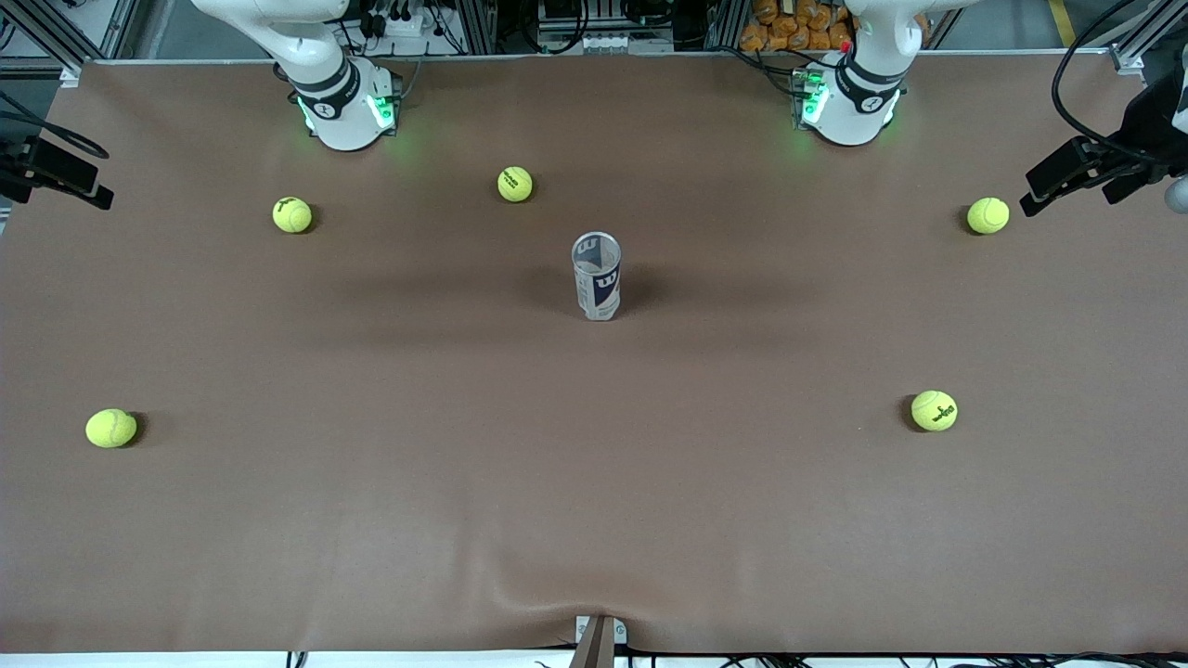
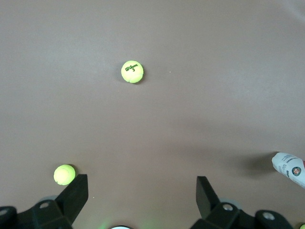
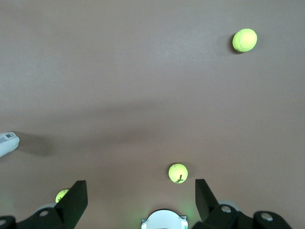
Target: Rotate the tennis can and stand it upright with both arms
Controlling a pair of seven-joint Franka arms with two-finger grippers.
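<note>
The tennis can (image 1: 597, 276) stands upright in the middle of the brown table, open silvery rim up, with the white and dark-blue label and its W toward the front camera. Its edge shows in the left wrist view (image 2: 289, 169) and in the right wrist view (image 3: 7, 143). Both arms are raised, and their hands are at the side edges of the front view. My left gripper (image 2: 141, 183) is open and empty, high over the table. My right gripper (image 3: 141, 186) is open and empty, high over the table.
Several yellow-green tennis balls lie scattered: one (image 1: 515, 184) farther from the front camera than the can, one (image 1: 292, 214) and one (image 1: 110, 428) toward the right arm's end, one (image 1: 987, 215) and one (image 1: 934, 410) toward the left arm's end.
</note>
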